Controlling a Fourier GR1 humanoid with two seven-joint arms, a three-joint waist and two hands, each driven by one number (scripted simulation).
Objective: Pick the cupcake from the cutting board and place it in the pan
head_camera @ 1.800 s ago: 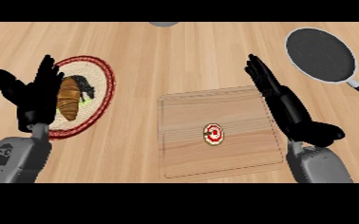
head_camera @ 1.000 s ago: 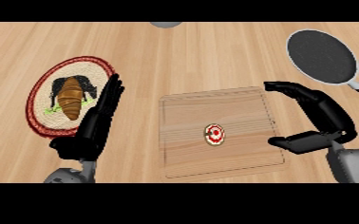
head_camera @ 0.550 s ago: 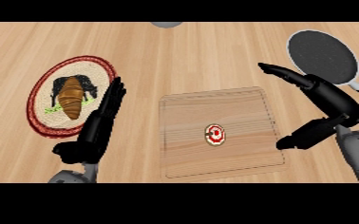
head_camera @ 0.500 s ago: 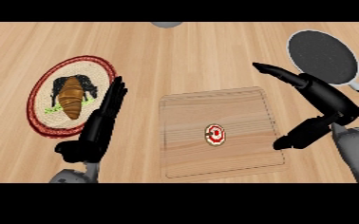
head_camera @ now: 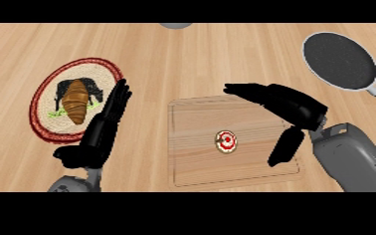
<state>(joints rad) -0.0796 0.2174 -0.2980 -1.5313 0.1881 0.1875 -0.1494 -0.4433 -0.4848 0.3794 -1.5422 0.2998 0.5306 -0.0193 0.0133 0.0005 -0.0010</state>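
Cupcake [head_camera: 227, 141] is sitting untouched on the cutting board [head_camera: 198, 164], just right of frame center, seen from straight above as a small red-and-white disc. Right robot hand [head_camera: 290, 107] is hovering over the board's upper-right part, released, fingers stretched toward the left and thumb hanging down at the cupcake's right; nothing in it. Left robot hand [head_camera: 103, 127] is resting open at lower left of the frame, fingers straight, between the board and the plate [head_camera: 44, 97] with the croissant [head_camera: 75, 101]. Pan [head_camera: 339, 60] is lying at the upper right edge, well apart from the board, on the wooden tabletop [head_camera: 183, 64].

Step in hand looks like the reach toward the cupcake, task barely started. To do it well: bring the right hand lower and a bit further down-left in the frame so the fingers and thumb are bracketing the cupcake from both sides, then close round the wrapper rather than squashing the top. Lifting clear of the board before swinging toward the pan should avoid dragging the board along.
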